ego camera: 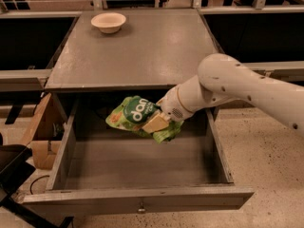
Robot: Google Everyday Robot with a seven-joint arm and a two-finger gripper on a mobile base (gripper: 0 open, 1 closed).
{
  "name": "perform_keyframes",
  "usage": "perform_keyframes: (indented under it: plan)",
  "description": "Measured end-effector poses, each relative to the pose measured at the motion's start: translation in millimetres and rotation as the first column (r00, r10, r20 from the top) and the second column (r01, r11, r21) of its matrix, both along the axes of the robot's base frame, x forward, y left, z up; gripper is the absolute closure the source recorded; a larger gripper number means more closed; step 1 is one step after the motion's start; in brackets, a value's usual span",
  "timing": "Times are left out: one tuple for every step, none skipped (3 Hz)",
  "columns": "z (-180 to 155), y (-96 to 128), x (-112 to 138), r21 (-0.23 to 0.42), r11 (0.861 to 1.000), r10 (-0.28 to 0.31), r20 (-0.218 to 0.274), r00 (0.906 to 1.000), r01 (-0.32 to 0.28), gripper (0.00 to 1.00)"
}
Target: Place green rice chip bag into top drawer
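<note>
Grey cabinet (142,56) bears a bowl (109,22) far left. Below its near edge, the gripper (159,121) pinches the bag (129,113) above the open drawer's (137,163) far end. Released carelessly, the bag might snag there.

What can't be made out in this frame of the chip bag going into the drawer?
Camera view, all items:
- Right part of the chip bag: covered by the gripper clamping it over the rear of the drawer.
- Whether the bag touches the drawer floor: the angle hides the gap.
- Drawer's back wall: shadowed under the cabinet top.
- The robot arm: cut off by the right edge.
</note>
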State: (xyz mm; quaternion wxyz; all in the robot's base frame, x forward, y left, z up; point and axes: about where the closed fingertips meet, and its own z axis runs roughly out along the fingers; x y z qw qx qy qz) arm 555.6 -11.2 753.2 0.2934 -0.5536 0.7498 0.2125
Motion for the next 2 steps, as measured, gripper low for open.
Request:
perform_keyframes:
  plan:
    - [-1.9, 1.7, 10.3, 0.019, 0.998, -0.065, 0.007, 0.9979, 0.065, 0.73]
    - [-1.9, 1.7, 10.3, 0.019, 0.998, -0.065, 0.007, 0.9979, 0.065, 0.5]
